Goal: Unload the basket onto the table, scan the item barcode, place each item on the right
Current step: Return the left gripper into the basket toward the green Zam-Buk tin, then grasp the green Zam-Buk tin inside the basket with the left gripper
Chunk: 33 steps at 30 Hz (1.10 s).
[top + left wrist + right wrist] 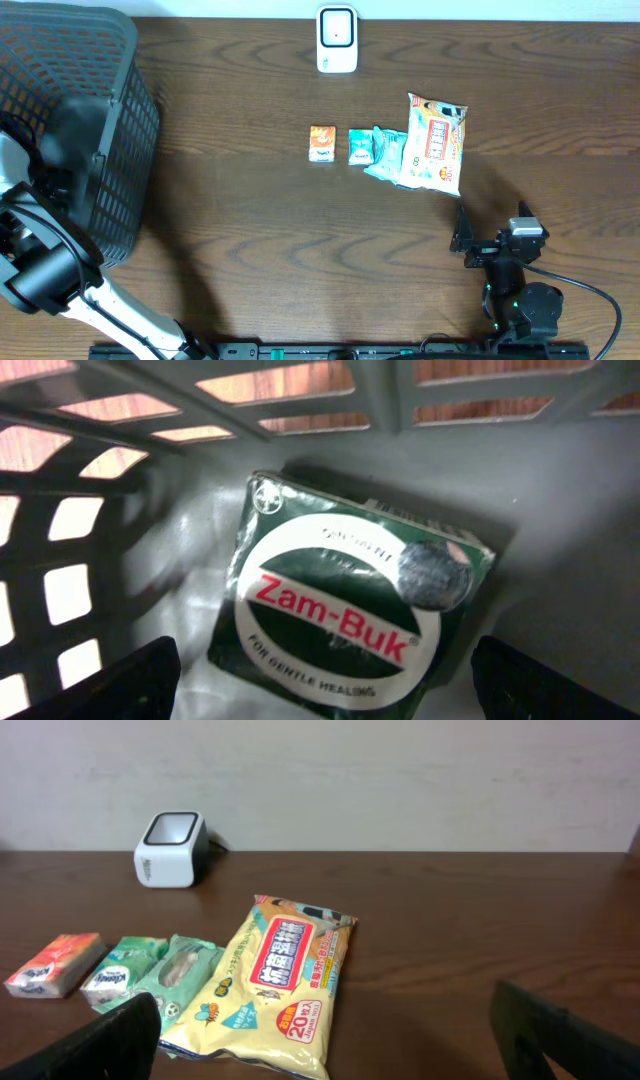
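Two end effectors stood released. At the near right, the right end effector (pixel 335 1048) waited low over the surface (pixel 250 220), its jaws spread and empty, facing the row of packets. At the left, the left end effector (pixel 335 690) hung inside the basket (pixel 120 120), jaws wide with nothing between them. It hung directly over the green Zam-Buk box (pixel 350 615), which lay flat and face up on the basket floor, touched by neither finger. With that box lying there, the step in hand looked like closing the left jaws on it. A straight lift would have kept both the fingers and the box off the lattice wall. Farther in lay the yellow wipes packet (pixel 433 145), overlapping a teal pack (pixel 385 153) on its left. A small teal tissue pack (pixel 360 146) and an orange one (pixel 321 143) lay apart beyond it. No barcode showed on their upper faces, so any pick probably needed an edge grip and a turn. That would present the code to the window of the white scanner (pixel 337 38) at the far middle.
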Tool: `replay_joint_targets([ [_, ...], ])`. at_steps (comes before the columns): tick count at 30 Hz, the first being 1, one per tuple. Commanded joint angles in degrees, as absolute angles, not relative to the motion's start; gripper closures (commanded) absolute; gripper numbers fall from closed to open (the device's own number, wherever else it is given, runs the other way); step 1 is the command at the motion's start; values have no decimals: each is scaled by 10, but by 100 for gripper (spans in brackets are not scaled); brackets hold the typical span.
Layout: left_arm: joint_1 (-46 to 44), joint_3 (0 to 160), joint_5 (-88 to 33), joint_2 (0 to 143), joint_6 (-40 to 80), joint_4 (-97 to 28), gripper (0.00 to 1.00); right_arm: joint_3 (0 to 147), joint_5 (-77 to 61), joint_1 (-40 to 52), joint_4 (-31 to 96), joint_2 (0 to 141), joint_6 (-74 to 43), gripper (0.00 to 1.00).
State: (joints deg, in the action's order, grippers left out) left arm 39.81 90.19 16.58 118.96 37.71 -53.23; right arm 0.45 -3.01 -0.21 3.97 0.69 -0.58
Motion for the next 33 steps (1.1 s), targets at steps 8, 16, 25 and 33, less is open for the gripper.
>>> replay_joint_targets([
  [8, 406, 896, 172, 1200, 378, -504, 26, 3, -30, -4, 41, 4, -1, 1],
  [16, 403, 884, 166, 1200, 375, -516, 34, 3, -30, -4, 41, 4, -1, 1],
  [25, 375, 885, 18, 1198, 302, -518, 34, 3, -30, -4, 41, 4, -1, 1],
  [33, 300, 885, 17, 1159, 298, -519, 34, 3, -30, -4, 41, 4, -1, 1],
])
